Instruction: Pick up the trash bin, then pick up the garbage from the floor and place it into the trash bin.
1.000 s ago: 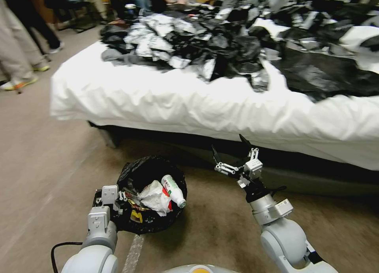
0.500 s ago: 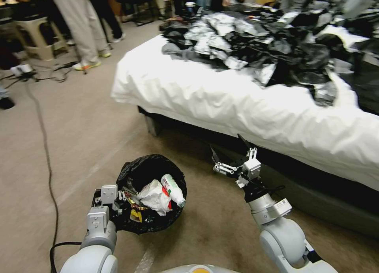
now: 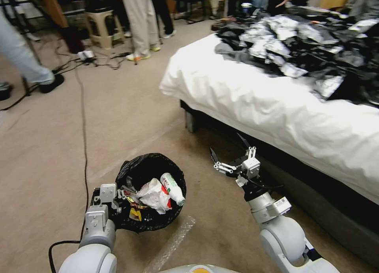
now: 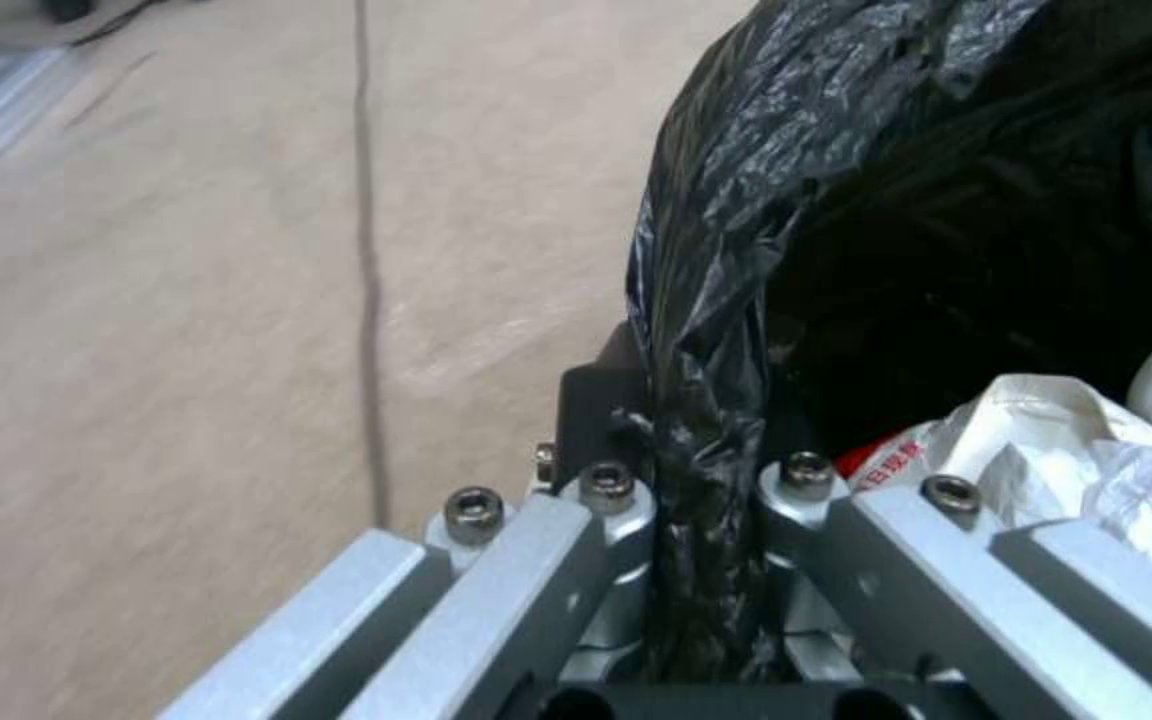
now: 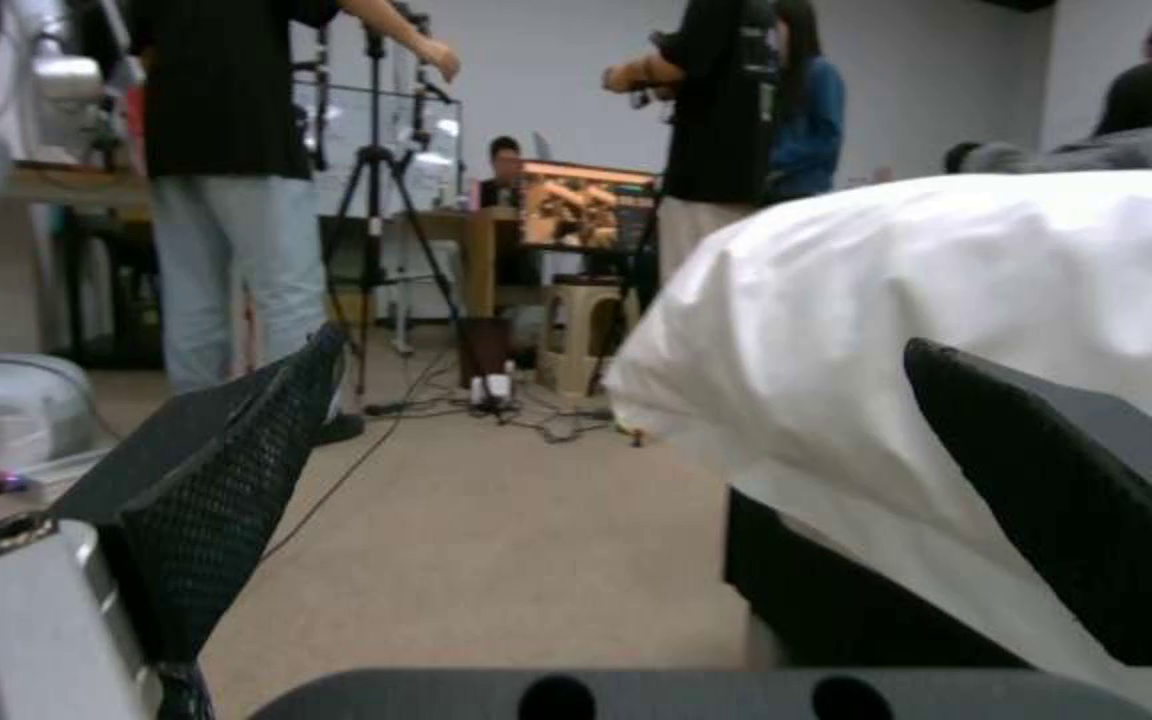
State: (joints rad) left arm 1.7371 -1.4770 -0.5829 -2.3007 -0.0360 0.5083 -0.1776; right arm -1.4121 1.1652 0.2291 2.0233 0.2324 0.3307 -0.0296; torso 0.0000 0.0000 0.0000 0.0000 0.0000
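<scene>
The trash bin (image 3: 152, 174), lined with a glossy black bag, hangs low in front of me on the left, above the carpet. My left gripper (image 3: 119, 197) is shut on its near rim; in the left wrist view the gripper (image 4: 696, 480) pinches the folded black bag of the trash bin (image 4: 950, 200). Inside lies garbage: a white bottle (image 3: 172, 188), crumpled white tissue (image 3: 154, 196), a yellow wrapper (image 3: 136, 215) and a red carton (image 4: 883, 455). My right gripper (image 3: 226, 146) stands open and empty beside the bed, held above the floor; its fingers (image 5: 216, 470) are spread wide.
A bed with a white sheet (image 3: 276, 107), heaped with black bags (image 3: 308, 40), fills the right side. A black cable (image 3: 83, 119) runs across the carpet on the left. A stool (image 3: 103, 26), a tripod (image 5: 383, 200) and standing people are at the back.
The whole picture has shifted right, so the camera has turned left; more open carpet shows on the left. Both arms keep their poses and the bin stays held.
</scene>
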